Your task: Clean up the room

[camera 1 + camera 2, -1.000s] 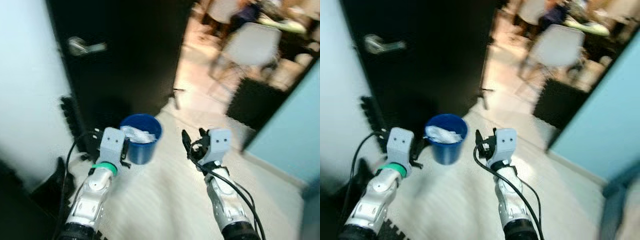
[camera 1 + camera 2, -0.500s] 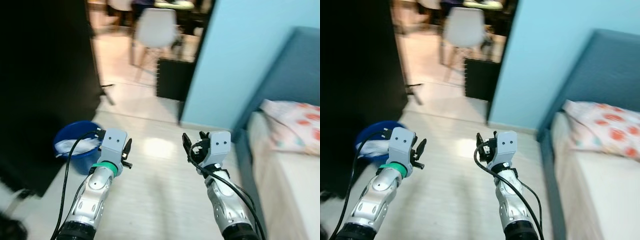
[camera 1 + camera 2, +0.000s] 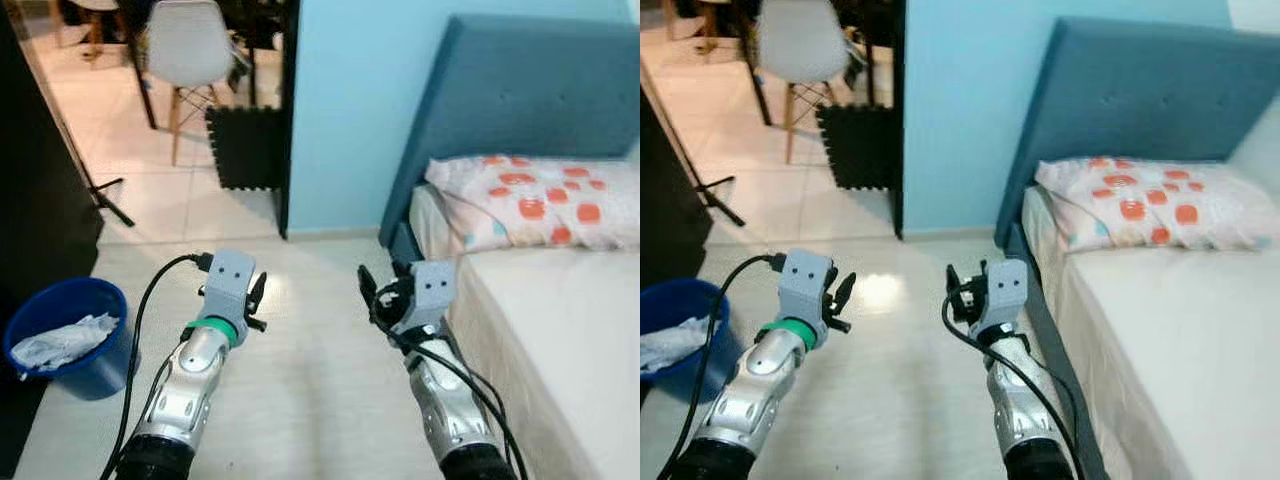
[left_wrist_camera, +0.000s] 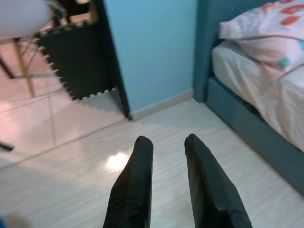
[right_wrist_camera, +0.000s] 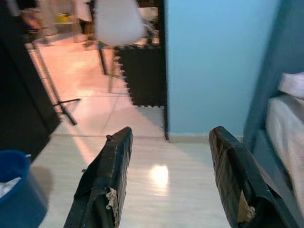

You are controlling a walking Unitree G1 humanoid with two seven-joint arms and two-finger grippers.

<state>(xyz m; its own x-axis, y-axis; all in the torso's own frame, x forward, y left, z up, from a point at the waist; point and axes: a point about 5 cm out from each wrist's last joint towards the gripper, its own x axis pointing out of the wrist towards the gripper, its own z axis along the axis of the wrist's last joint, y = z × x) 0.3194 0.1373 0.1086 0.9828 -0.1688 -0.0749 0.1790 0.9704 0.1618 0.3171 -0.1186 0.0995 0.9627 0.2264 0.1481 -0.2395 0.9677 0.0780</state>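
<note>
Pale floor [image 3: 300,380] beside bed [image 3: 560,330] edge, left gripper [image 4: 168,142] narrowly parted, right gripper [image 5: 171,137] wide, both empty

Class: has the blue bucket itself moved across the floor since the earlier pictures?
No. The blue bucket sits by the black door as before; the whole picture shifted because the camera turned.

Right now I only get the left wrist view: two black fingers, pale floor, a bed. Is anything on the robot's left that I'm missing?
Observer: Yes, a blue bucket stands on the floor at the robot's left, beside a dark door.
Visitor: Is it empty?
Observer: No, crumpled white paper lies in it.
Visitor: And the other arm?
Observer: The right gripper is held over the floor near the bed, jaws wide apart, holding nothing.
</note>
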